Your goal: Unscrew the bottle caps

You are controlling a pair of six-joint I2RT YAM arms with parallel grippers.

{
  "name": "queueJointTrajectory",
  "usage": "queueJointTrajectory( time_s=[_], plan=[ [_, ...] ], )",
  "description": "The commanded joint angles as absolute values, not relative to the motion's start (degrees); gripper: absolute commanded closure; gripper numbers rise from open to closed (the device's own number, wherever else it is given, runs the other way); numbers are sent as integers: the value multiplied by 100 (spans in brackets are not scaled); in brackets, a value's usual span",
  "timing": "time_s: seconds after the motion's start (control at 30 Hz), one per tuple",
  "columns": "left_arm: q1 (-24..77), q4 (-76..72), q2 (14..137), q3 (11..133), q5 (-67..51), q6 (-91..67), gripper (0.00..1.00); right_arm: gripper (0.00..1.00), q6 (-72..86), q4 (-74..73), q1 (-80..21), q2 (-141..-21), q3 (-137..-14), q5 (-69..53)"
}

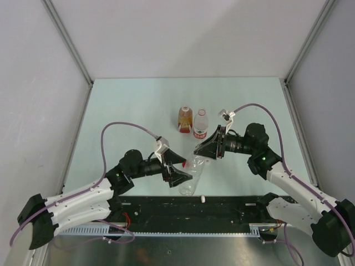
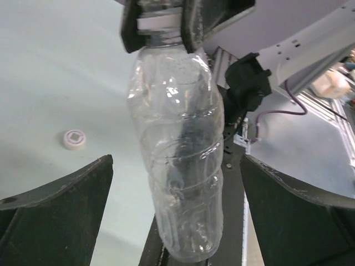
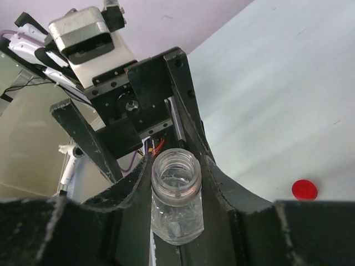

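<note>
The plain clear bottle (image 1: 190, 180) hangs tilted above the table's near edge, its bottom toward the left arm. My right gripper (image 1: 202, 151) is shut on its neck (image 3: 176, 183), and the mouth is open with no cap on it. My left gripper (image 2: 177, 221) is open, its fingers (image 2: 55, 210) standing wide on either side of the bottle's lower body (image 2: 180, 166) without touching it. A white cap (image 2: 74, 138) lies on the table; in the top view it (image 1: 203, 198) sits by the near edge. A red cap (image 3: 304, 189) also lies loose on the table.
The amber bottle (image 1: 185, 118) and the red-and-white labelled bottle (image 1: 200, 125) stand upright side by side just beyond the grippers. A black rail (image 1: 188, 208) with wiring runs along the near edge. Cage posts (image 1: 69, 41) flank the table.
</note>
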State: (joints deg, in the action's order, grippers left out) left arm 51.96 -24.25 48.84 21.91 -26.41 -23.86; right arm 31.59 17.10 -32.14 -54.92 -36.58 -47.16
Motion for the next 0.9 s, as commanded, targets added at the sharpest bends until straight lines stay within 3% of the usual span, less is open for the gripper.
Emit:
queueJointTrajectory(
  time_s=[0.0,0.4,0.87],
  plan=[
    [5212,-1896,4490,2181,-1782,-1965,1,100,2768,1469,-3251,-5311,-3882,-4549],
    [5220,-840,3658,2244,-539,-1635,0,100,2345,1143,-3245,-5034,-3889,-4045],
    [5214,-300,3595,2247,559,-1560,1,100,1817,639,-3090,-4845,-3944,-3071]
  ],
)
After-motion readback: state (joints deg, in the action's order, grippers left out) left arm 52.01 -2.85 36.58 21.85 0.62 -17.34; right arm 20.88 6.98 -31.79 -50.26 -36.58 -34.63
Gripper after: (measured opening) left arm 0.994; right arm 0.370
